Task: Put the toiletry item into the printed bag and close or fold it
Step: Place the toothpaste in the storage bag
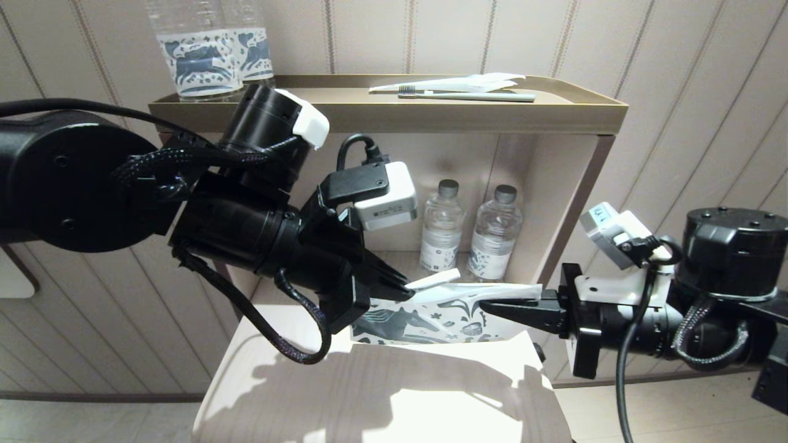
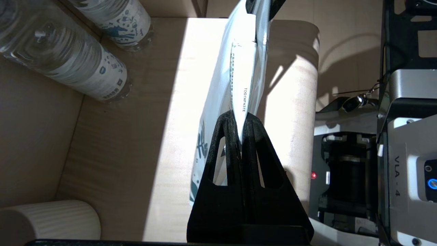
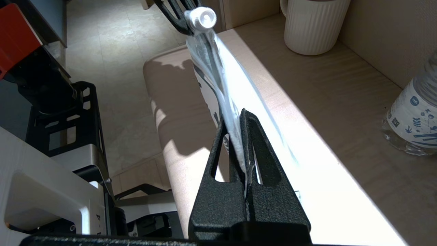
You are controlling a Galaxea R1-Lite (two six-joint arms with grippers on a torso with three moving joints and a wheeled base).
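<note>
toothpaste (image 2: 243, 85) at printed bag (image 1: 431, 320) mouth

The big black left arm is reached in from the left, and its left gripper (image 1: 403, 286) is pointed to the right and a little down, with the two black fingers pressed together. The black right arm is held low on the right. Its right gripper (image 1: 492, 306) is pointed left, fingers pinched together too.
</note>
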